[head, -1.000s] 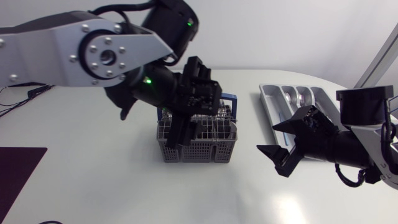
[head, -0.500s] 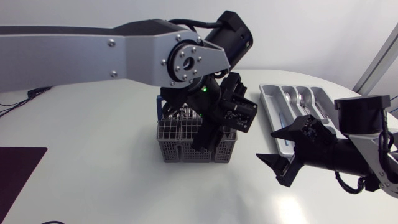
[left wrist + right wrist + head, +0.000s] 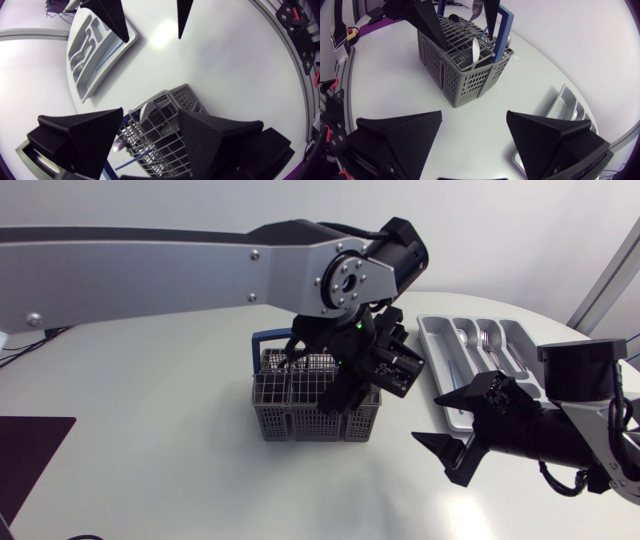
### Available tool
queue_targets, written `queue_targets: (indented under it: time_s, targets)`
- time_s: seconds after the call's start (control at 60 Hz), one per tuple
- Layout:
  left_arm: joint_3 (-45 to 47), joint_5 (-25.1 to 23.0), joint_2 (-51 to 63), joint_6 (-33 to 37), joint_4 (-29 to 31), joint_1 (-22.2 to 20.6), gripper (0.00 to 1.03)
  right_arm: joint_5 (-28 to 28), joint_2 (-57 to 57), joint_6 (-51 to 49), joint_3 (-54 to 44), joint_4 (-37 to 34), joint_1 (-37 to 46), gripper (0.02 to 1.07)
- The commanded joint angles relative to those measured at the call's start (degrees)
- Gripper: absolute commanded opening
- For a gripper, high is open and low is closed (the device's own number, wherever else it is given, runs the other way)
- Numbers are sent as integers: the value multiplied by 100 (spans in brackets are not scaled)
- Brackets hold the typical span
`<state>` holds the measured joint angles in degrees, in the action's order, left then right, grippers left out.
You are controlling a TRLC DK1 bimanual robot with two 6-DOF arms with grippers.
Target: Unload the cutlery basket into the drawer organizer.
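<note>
A grey cutlery basket (image 3: 300, 412) with a blue handle (image 3: 265, 338) stands mid-table. Spoons (image 3: 475, 51) stand upright in it. My left gripper (image 3: 345, 395) hangs over the basket's right half, open, its fingers pointing down into the compartments. In the left wrist view a spoon bowl (image 3: 148, 111) stands between the spread fingers (image 3: 80, 137), touched by neither as far as I can see. The grey drawer organizer (image 3: 428, 332) lies to the right with cutlery in its far compartments. My right gripper (image 3: 430, 416) hovers open and empty between basket and organizer.
The organizer (image 3: 566, 106) lies close beside my right gripper (image 3: 474, 115). My left arm's long silver link (image 3: 150, 265) spans the table's left half above the surface. A dark mat (image 3: 25, 455) lies at the front left edge.
My left arm has swung to the right across the basket and its gripper has come down over the right compartments, its fingers a little closer together. The right gripper has barely shifted.
</note>
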<state>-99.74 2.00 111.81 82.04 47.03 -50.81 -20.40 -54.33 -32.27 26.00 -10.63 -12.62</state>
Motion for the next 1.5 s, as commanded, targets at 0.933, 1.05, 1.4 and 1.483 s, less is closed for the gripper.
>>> queue_targets:
  time_s: [0.933,1.05,1.4,1.483]
  targets:
    - [-572,169,570,330,255,-70,23,-131,185,-280,-359,-35,128,97]
    - [-546,169,579,330,263,-70,19,-139,212,-280,-394,-35,120,97]
    - [-599,187,500,216,263,-96,18,-131,273,-288,-403,-62,76,97]
    - [-590,213,465,181,281,-122,18,-131,309,-280,-403,-97,58,97]
